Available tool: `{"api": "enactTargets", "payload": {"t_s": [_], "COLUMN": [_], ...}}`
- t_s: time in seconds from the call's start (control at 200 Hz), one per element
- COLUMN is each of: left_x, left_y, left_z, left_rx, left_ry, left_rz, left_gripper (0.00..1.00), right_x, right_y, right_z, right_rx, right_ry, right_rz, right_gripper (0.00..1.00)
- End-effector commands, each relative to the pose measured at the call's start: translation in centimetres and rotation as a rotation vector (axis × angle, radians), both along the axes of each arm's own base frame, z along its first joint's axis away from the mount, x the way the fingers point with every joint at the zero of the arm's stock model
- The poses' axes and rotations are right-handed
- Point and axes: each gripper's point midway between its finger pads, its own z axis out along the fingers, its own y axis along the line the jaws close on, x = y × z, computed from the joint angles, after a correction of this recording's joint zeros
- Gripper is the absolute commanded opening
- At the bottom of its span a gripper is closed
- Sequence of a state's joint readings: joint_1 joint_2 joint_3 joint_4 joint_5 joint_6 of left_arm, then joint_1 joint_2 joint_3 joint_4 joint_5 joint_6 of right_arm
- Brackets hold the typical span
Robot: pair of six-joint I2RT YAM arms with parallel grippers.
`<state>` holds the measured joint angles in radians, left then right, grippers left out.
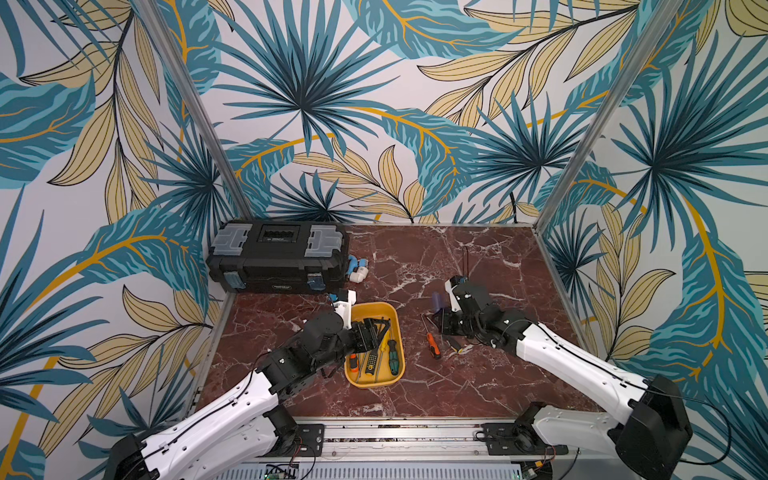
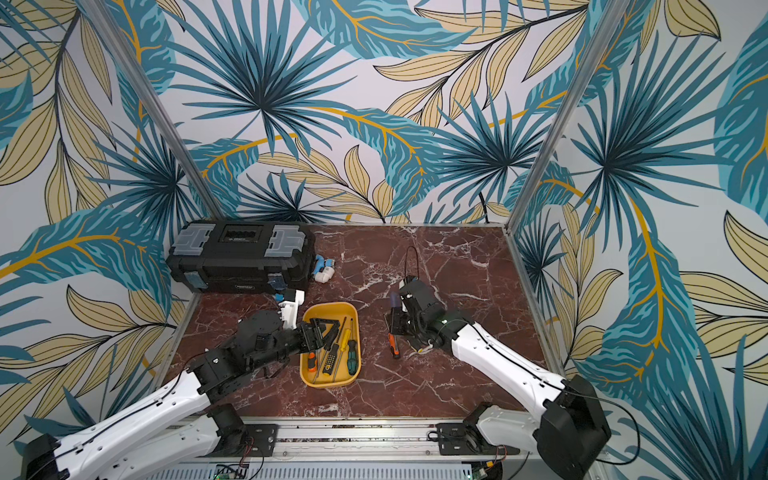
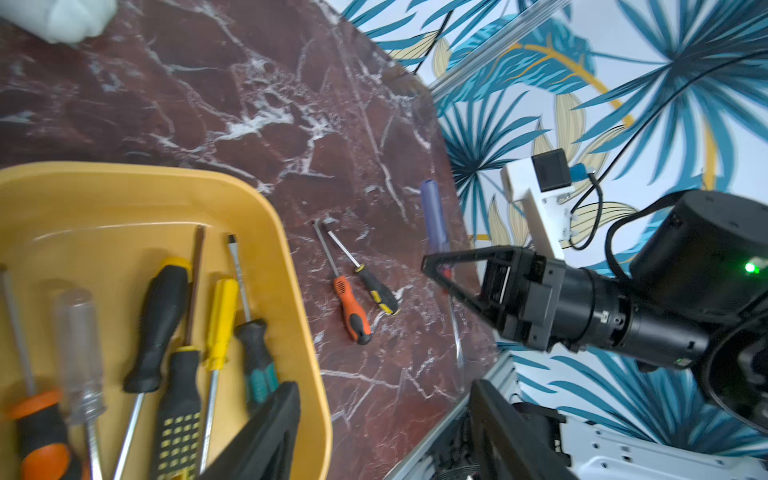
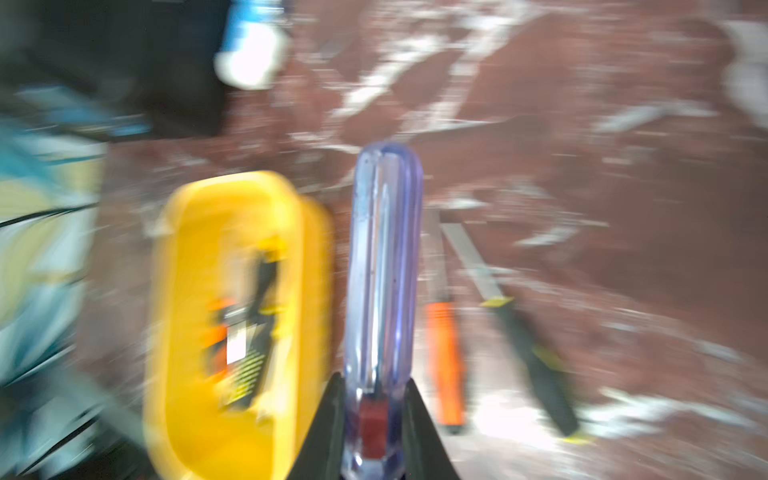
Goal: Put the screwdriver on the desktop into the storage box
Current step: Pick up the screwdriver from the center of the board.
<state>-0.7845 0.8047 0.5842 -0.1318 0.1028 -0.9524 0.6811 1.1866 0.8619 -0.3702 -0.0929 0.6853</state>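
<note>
Risk: on the tabletop (image 1: 478, 374), the storage box (image 1: 376, 311) near the front edge is crowded, with left jaws spread empty over it, so right jaws, clamped on the clear-handled screwdriver (image 4: 384, 266) held up beside it, may clash or miss the rim.

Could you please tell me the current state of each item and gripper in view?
storage box: holding several screwdrivers.
black toolbox: lid closed.
left gripper: open, above the storage box.
right gripper: shut on the blue screwdriver.
blue screwdriver: gripped near its handle's base.
orange screwdriver: lying on the desktop.
black-and-yellow screwdriver: lying beside it, ungripped.
</note>
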Motion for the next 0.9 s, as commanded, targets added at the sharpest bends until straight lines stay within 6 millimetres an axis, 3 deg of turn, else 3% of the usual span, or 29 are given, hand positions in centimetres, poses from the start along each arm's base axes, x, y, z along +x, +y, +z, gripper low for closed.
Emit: {"api": "enactTargets", "payload": {"t_s": [0.0,0.07,0.17,0.421,0.571,0.757,0.897], "left_x": [-0.5,-0.8,-0.8,-1.3,-1.5,-1.1,-0.9], "left_y": [-1.2,-1.3,-1.3,-1.6,-0.9,-0.1,-0.2], "left_z": [5.3,6.6,7.1,8.1,8.4,8.3,7.7], "left_rx": [-0.231,-0.271,-0.28,-0.35,-0.381,-0.39,-0.386], "left_ry": [-0.155,-0.191,-0.205,-0.216,-0.216,-0.21,-0.196], "left_rz": [-0.063,-0.081,-0.083,-0.117,-0.103,-0.068,-0.068], "left_gripper": [0.78,0.83,0.86,0.87,0.7,0.39,0.23], "right_x": [-2.6,-4.3,-6.4,-8.2,-8.7,-9.3,-9.9], "right_y": [6.4,8.6,10.1,11.7,12.4,13.0,13.4], "right_z": [5.7,9.3,12.3,13.6,14.0,13.2,12.3], "right_rx": [0.371,0.547,0.615,0.64,0.692,0.705,0.684], "right_ry": [-0.036,-0.06,-0.095,-0.094,-0.095,-0.074,-0.055], "right_rz": [0.195,0.274,0.349,0.427,0.45,0.462,0.473], "right_gripper": [0.0,0.01,0.02,0.02,0.02,0.03,0.04]}}
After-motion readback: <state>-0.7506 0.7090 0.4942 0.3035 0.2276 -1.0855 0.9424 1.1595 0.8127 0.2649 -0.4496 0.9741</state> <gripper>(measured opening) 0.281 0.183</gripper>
